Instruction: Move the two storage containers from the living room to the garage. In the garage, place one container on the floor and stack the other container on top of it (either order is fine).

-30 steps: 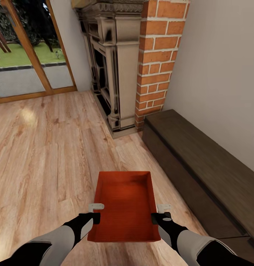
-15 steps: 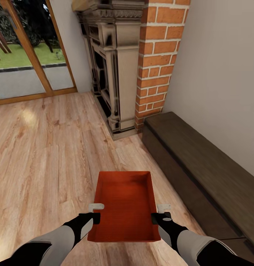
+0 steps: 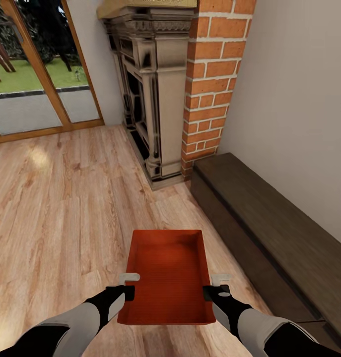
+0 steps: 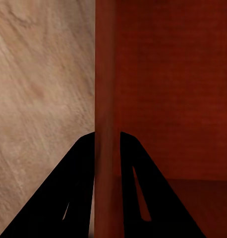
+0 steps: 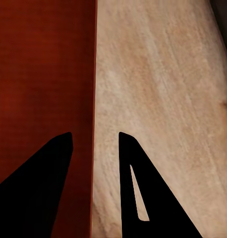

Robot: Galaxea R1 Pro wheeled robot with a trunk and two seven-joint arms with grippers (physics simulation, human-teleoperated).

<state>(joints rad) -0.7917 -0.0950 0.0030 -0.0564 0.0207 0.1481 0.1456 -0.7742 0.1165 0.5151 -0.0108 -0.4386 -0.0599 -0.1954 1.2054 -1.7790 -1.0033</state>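
One orange-red storage container (image 3: 166, 277) carried level over the wood floor (image 3: 56, 208) w/ left gripper (image 3: 126, 285) & right gripper (image 3: 217, 286) each clamped on a side wall, prob. to balance it, fireplace (image 3: 155, 94) ahead.

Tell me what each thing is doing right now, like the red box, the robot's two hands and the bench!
storage container: held above the wood floor, level, nothing inside.
left gripper: fingers either side of the container's side wall, pinching it.
right gripper: fingers straddle the opposite side wall, with a gap showing on the outer side.
bench: on the floor along the wall, top bare.
glass door: looks shut, garden behind it.
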